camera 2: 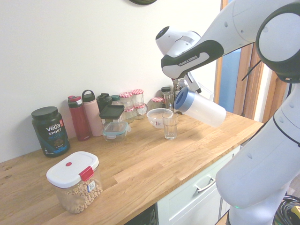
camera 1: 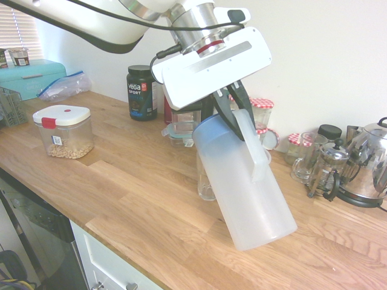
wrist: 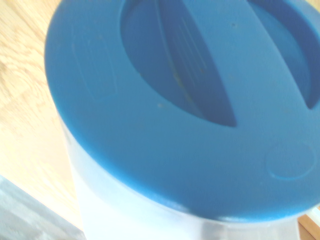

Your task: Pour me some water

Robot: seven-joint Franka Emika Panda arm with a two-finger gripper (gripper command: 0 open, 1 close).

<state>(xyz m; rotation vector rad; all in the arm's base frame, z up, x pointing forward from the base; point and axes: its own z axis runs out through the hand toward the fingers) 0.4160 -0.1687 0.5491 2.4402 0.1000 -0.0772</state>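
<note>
The glass [camera 2: 170, 126] stands upright on the counter [camera 2: 136, 154], I judge to catch the water. Beside it I hold the jug [camera 2: 206, 109] tilted, my jaws closed on its handle [camera 1: 253, 145], lid end toward the glass for pouring.

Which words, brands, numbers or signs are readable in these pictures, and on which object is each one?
"VEGA SPORT": on the black tub.
"FRANKA EMIKA": on the robot arm.
Too small to read: the label on the cereal container and the print on the clear bowl.
</note>
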